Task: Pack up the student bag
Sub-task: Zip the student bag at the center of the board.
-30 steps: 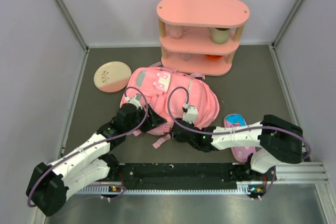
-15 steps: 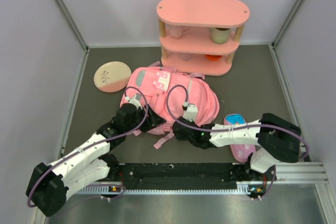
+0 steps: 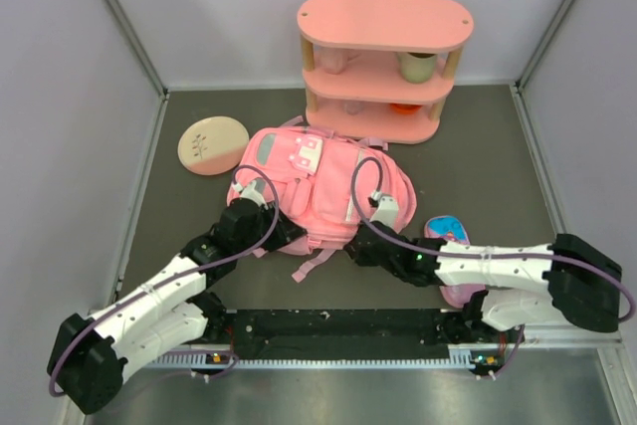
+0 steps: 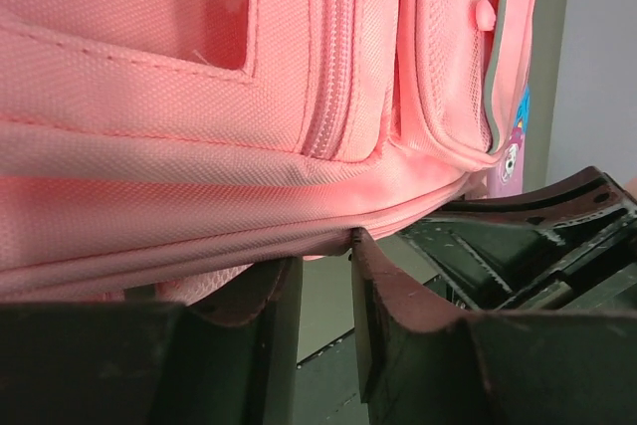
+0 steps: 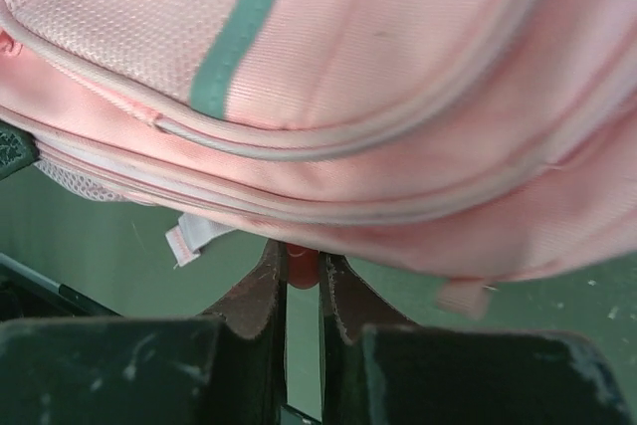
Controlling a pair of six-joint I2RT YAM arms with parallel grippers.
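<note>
The student bag (image 3: 318, 181) is a large pink backpack lying flat in the middle of the table, with its mint-and-white flap pocket at the far end. My left gripper (image 3: 297, 236) is at its near left edge. In the left wrist view the gripper (image 4: 323, 256) has its jaws nearly closed, pinching the bag's lower seam (image 4: 199, 206). My right gripper (image 3: 356, 246) is at the near edge just to the right. In the right wrist view the gripper (image 5: 302, 264) is shut on a small pink-red zip pull (image 5: 301, 252) under the bag (image 5: 378, 67).
A pink three-tier shelf (image 3: 383, 22) holding cups stands behind the bag. A round beige-and-pink disc (image 3: 212, 144) lies at the left. A purple-pink pencil case (image 3: 445, 229) lies at the right, partly under my right arm. Grey walls close in both sides.
My right gripper has moved right along the bag's near edge with the zip pull, its arm swinging right. The bag's near right side has drawn in. The left gripper stays put.
</note>
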